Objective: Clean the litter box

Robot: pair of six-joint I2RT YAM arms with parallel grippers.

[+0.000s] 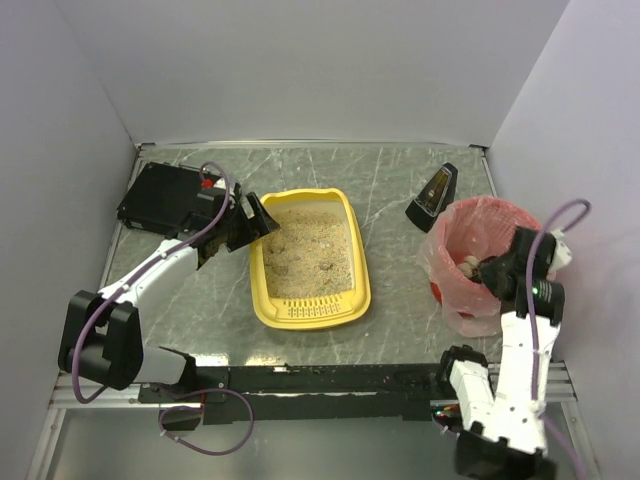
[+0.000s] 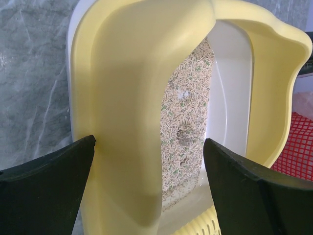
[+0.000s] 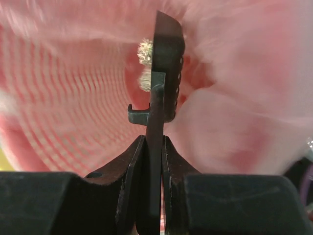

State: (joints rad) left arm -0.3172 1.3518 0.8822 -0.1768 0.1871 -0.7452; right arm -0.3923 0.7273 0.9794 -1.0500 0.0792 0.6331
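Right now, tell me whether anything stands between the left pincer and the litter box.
Nothing visible does: the open left pincer is at the litter box's far left corner, fingers straddling its yellow rim.

The bench (image 1: 400, 180) has a grey marbled top with pale veining. The yellow litter box (image 1: 310, 312) rests near its centre. A flat black box (image 1: 160, 195) lies behind and left of the litter box, a pink bag-lined bin (image 1: 470, 310) stands to its right, and a small black wedge (image 1: 433, 195) sits to its right, farther back.

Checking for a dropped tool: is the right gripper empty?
No, the right gripper is shut on a black scoop over the pink bag-lined bin.
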